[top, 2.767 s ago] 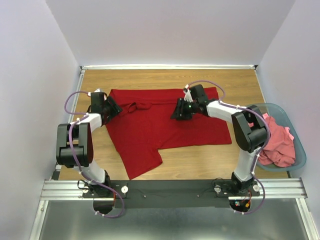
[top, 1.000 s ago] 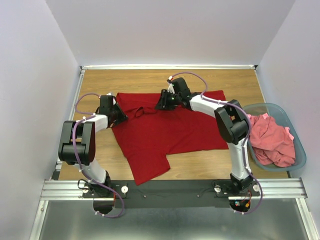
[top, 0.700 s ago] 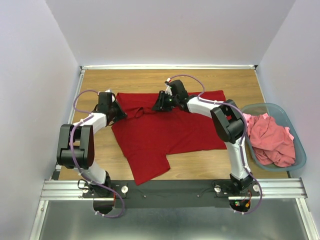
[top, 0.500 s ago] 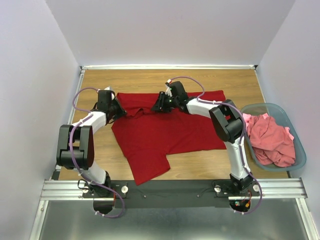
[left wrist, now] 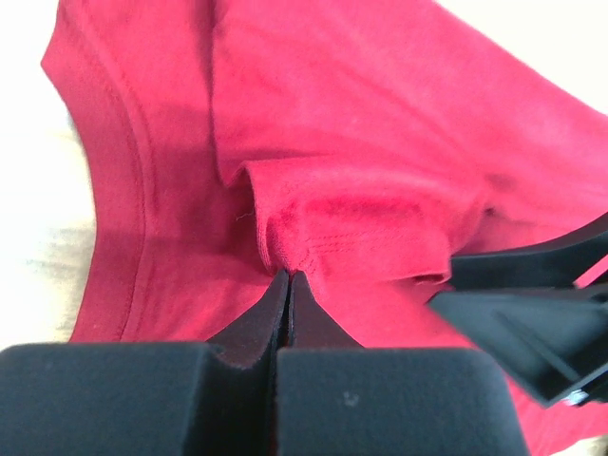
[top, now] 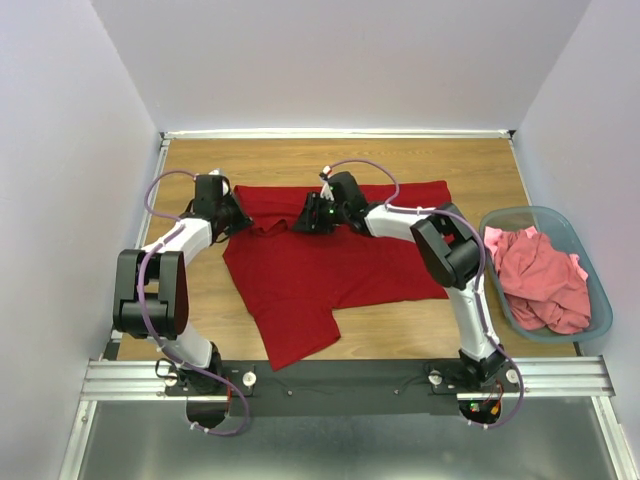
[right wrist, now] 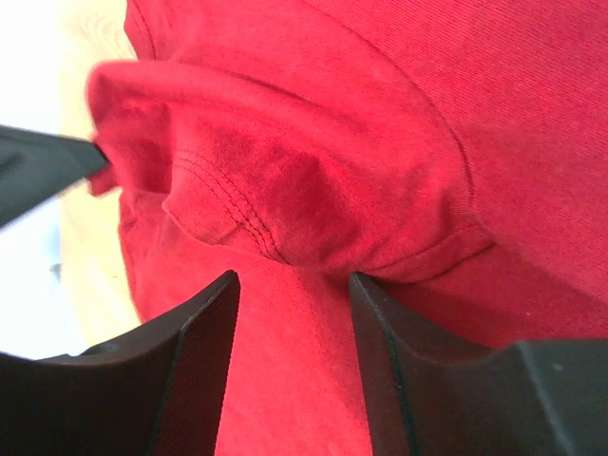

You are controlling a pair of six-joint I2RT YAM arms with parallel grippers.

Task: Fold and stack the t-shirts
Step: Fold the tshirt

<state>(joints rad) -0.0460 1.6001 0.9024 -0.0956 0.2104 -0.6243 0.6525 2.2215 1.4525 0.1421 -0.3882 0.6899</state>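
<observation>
At the bench's (top: 300, 160) far side, the left gripper (top: 232, 215) pinches the red shirt (top: 330, 265) while the right gripper (right wrist: 294, 285), open astride a bunched sleeve (right wrist: 285, 190), likely must close to spread it flat.

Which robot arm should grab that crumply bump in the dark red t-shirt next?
Right. The right gripper is open, and its gap points straight at the bunched fold in the dark red cotton t-shirt. The left gripper is shut on the cloth's edge, so it is probably busy.
</observation>
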